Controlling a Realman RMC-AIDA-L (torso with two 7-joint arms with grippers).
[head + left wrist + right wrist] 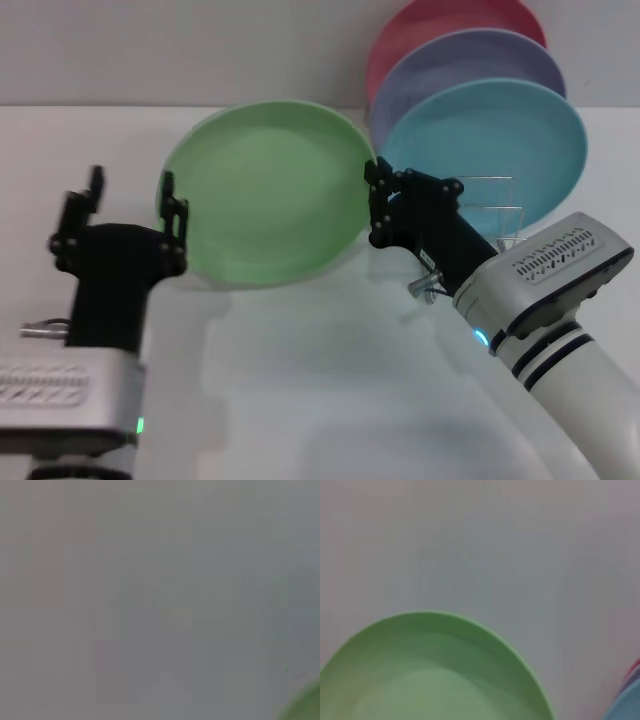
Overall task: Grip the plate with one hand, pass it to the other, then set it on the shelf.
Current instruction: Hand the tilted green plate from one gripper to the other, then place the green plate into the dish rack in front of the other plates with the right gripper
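The table (330, 390) was white and lay under both arms. The green plate (268, 192) was tilted up above it, its face toward the camera, between the two grippers and to the left of the rack. The blue plate (490, 150), the lavender plate (470, 62) and the pink plate (440, 22) stood upright one behind another in the rack (492, 212), whose thin wire loops showed before the blue one. The right gripper (376, 200) was clamped on the green plate's right rim. The left gripper (130, 210) sat at the left rim with its fingers apart, one finger (172, 208) at the rim; whether it touched could not be told.
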